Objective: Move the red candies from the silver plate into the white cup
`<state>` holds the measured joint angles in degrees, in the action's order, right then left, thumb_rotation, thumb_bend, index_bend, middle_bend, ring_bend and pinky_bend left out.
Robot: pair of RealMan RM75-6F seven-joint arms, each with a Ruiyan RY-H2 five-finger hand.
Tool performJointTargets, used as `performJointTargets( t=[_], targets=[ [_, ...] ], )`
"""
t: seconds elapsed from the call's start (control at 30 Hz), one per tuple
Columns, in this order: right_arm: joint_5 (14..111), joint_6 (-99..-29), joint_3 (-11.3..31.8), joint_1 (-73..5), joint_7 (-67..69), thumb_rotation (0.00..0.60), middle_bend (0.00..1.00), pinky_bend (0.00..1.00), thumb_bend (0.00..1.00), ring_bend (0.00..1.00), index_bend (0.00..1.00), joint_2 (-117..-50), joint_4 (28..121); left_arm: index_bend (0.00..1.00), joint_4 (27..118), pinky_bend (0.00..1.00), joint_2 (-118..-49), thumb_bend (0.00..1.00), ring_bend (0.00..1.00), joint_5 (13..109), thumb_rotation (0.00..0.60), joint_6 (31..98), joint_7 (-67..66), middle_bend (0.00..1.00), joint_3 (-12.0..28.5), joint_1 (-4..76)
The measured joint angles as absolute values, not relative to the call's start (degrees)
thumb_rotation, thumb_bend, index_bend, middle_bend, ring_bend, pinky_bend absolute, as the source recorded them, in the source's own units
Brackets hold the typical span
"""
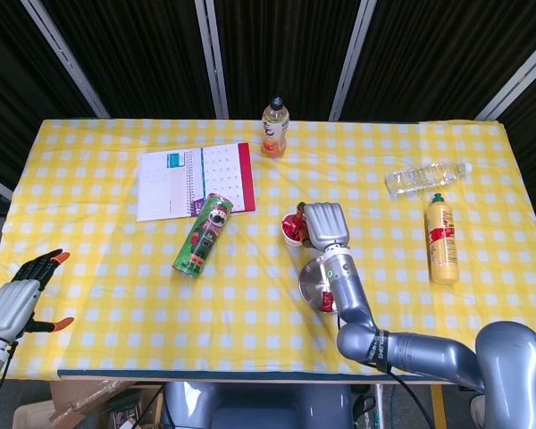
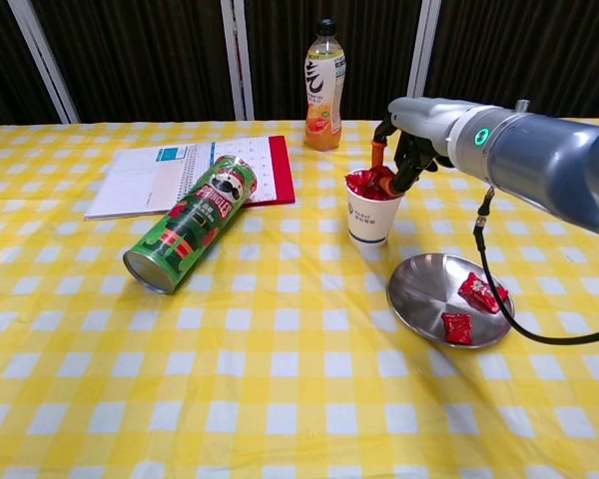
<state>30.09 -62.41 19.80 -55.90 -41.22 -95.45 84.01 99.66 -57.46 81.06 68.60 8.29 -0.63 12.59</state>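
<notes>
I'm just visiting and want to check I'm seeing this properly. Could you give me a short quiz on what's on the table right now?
1. True or false: the silver plate has no red candies left on it.
2. Which hand is over the white cup: A the left hand, B the right hand?
3. Fill in: the green Pringles can is lying on its ____.

Key
1. False: two lie on it.
2. B, fingertips at the candies heaped in the cup.
3. Side.
</notes>
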Motion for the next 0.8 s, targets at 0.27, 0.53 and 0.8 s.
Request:
performJointTargets(
  t=[0.27,0.53,0.8],
  targets=[
    [30.2,-63.8,19.0,-55.1,-41.2,0.6,0.8,0.85,0.51,0.82,0.38,-94.7,86.0,0.0,99.4,0.0,-57.5,0.03,0.0,81.4,0.6,69.0,8.5,0.0,-0.7,12.4],
    [31.4,-66.1,18.1,-53.9,-41.1,0.6,0.8,0.85,0.48,0.82,0.35,-93.4,89.5,0.0,99.2,0.0,-57.6,0.03,0.0,81.8,0.6,69.3,8.6,0.0,-0.7,12.3],
    [34.0,-70.1,16.8,-51.4,-40.8,0.6,0.8,0.85,0.47,0.82,0.34,-90.5,95.3,0.0,98.9,0.0,-57.7,0.03,0.0,82.5,0.6,70.0,8.4,0.0,-0.8,12.1]
  ],
)
